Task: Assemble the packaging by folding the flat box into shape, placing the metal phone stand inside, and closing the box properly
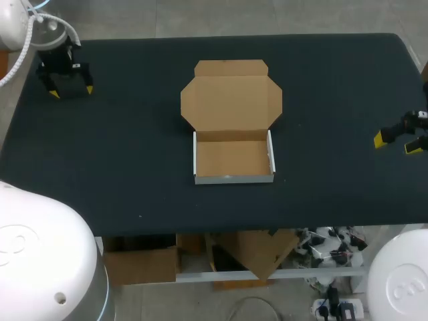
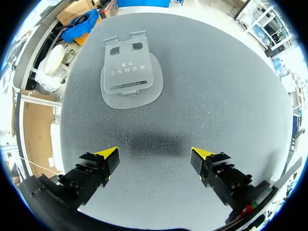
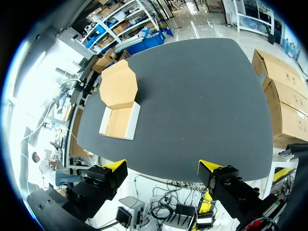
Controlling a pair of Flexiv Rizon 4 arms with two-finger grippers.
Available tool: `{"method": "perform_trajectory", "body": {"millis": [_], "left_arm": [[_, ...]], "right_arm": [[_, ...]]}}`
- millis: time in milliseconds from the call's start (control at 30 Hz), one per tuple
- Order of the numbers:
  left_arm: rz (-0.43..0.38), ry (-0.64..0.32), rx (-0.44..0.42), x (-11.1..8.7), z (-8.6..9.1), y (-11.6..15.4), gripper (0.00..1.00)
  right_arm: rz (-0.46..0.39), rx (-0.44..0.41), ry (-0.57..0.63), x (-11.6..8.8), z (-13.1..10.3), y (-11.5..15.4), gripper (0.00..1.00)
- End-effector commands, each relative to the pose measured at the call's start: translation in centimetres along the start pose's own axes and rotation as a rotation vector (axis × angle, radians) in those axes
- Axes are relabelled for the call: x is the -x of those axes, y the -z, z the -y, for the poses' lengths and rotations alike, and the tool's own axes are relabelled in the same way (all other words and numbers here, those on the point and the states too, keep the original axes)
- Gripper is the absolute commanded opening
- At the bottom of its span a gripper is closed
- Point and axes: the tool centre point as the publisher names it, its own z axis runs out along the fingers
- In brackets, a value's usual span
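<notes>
The left claw hangs over bare desk with its yellow tips wide apart and nothing between them. Ahead of it, near but not touching, the metal phone stand lies flat on the cloth, its slotted plate folded down on the rounded base.

The box looks already formed: its walls are up, its tray is bare and its lid is laid back. It sits well off to the side of this claw. So I judge the step in hand to be picking up the stand.

To do it well:
- Carry the claw forward until the stand sits squarely between the tips.
- Turn the wrist so the fingers take the narrower plate edge to edge, not the wider base.
- Go down close to the cloth, since so low a thing offers little edge to grip.
- Lift it level so the hinged plate does not swing.

The right claw, also agape and empty, hangs at the desk's border. The box lies far ahead of it, with the open lid on the side away from it.

In the head view the stand does not show at all, and it is probably hidden under the left claw. The right claw is cut off at that view's border. I cannot tell the stand's thickness, how stiff its hinge is, or whether the box's side flaps are tucked in.
</notes>
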Motion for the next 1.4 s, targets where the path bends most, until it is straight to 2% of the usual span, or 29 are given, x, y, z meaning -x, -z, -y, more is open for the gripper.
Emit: {"method": "perform_trajectory", "body": {"millis": [33,467,1400], "left_arm": [[0.002,0.004,0.004,0.1,0.4,-0.1,1.00],[0.004,0.020,-0.006,0.9,1.1,0.1,1.00],[-0.007,0.024,0.004,1.1,2.8,-0.2,1.00]], "right_arm": [[0.000,0.000,0.000,0.0,0.1,0.1,1.00],[0.000,0.000,0.000,0.0,0.1,0.1,1.00],[0.000,0.000,0.000,0.0,0.1,0.1,1.00]]}}
